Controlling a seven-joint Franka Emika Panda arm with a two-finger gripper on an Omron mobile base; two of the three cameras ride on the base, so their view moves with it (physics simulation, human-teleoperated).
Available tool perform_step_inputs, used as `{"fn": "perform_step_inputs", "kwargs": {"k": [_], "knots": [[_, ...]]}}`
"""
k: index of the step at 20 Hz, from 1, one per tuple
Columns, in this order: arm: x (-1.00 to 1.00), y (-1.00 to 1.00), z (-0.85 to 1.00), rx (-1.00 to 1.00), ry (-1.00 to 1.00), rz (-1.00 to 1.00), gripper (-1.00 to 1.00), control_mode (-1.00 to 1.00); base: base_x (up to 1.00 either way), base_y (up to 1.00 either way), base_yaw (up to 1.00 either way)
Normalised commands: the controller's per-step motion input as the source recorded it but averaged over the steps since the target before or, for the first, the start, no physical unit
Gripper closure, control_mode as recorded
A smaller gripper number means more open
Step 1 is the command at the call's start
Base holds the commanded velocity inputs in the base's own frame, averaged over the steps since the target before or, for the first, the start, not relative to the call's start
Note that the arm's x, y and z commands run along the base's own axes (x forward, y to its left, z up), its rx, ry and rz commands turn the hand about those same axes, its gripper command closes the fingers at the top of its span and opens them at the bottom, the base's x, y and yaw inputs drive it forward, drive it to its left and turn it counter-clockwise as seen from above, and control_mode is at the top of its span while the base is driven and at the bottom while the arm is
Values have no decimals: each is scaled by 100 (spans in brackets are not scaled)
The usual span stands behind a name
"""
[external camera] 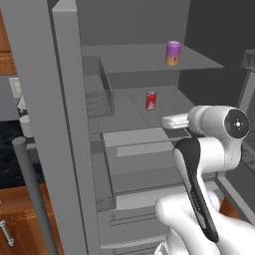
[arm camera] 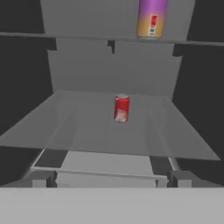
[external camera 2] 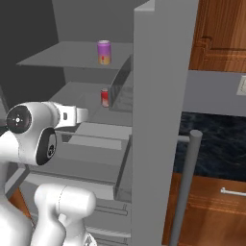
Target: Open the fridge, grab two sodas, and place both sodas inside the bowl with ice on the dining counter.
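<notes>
In your left base view the fridge (external camera: 64, 124) stands open, its grey door swung out at the left with the long bar handle (external camera: 35, 194) running down the lower left. On the upper shelf (external camera: 149, 59) you see the purple-and-orange soda (external camera: 173, 53) standing upright near the right side, and on the shelf below (external camera: 134, 107) the red soda (external camera: 150, 100) stands upright, well apart from it. The white arm (external camera: 209, 149) reaches in from the lower right, its wrist level with the lower shelf and just to the right of the red can; the gripper itself is hard to make out here behind the wrist. In your right base view the same two cans show from the other side: the purple one (external camera 2: 104, 52) on the top shelf, the red one (external camera 2: 104, 97) below it beside a clear bin wall (external camera 2: 120, 84), with the open door edge (external camera 2: 158, 120) filling the middle and wood cabinets (external camera 2: 221, 36) at the right. In your hand view the red can (arm camera: 121, 108) stands upright in the middle of the shelf, straight ahead and well apart from the fingertips (arm camera: 39, 179), which sit spread wide at the bottom corners with nothing between them; the purple can (arm camera: 151, 18) sits on the shelf above.
</notes>
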Motion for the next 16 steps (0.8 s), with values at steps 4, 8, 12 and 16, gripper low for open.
{"fn": "perform_step_inputs", "kwargs": {"k": [4, 8, 12, 16], "knots": [[19, 0, 1, 0, -12, 0, -100, -100, 0, 0, 0], [10, 0, 0, 0, -7, 0, -100, -100, 0, 0, 0], [4, 0, 2, 0, -4, 0, -100, -100, 0, 0, 0], [3, -1, 0, 0, -2, 0, -100, -100, 0, 0, 0]]}}
